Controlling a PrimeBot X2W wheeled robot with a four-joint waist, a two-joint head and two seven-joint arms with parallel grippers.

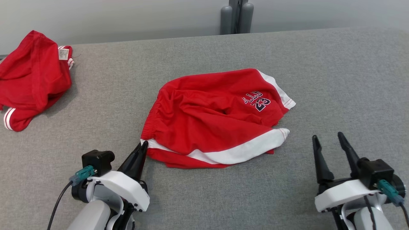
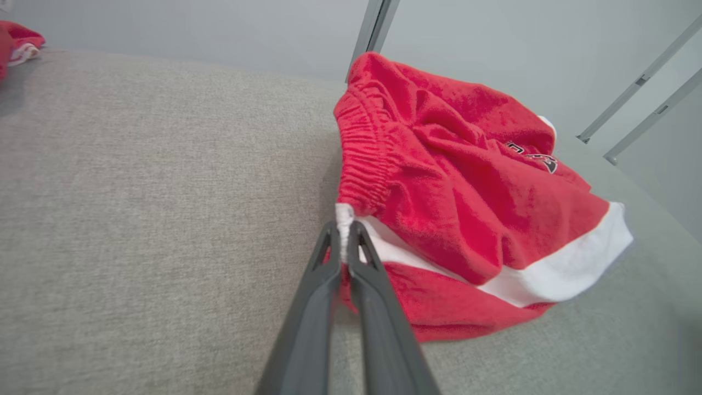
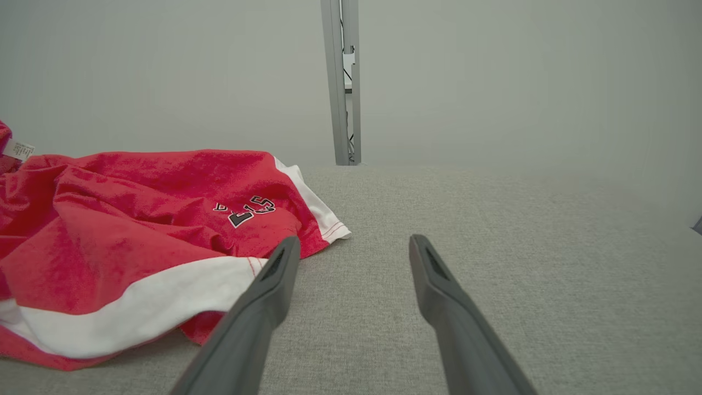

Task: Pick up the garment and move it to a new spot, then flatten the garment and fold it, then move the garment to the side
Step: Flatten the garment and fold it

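The garment point(image 1: 211, 118) lies centred on the table point(image 1: 335, 80), another garment point(image 1: 32, 76) back left.

A grey, cloth-covered table point(image 1: 335, 73) runs back to a plain pale wall point(image 1: 127, 16). A grey metal post point(image 1: 236, 17) stands at its far edge.

CITY 23, upside down, on red shorts point(image 1: 211, 118) mid-worktop, white tag point(image 1: 63, 54) on garment point(image 1: 32, 76) at far left corner, unreadable

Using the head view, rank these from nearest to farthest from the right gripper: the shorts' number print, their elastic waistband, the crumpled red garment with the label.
From the right gripper:
1. The number print, right side of the red shorts.
2. The elastic waistband, their left edge.
3. The crumpled red garment, far left.
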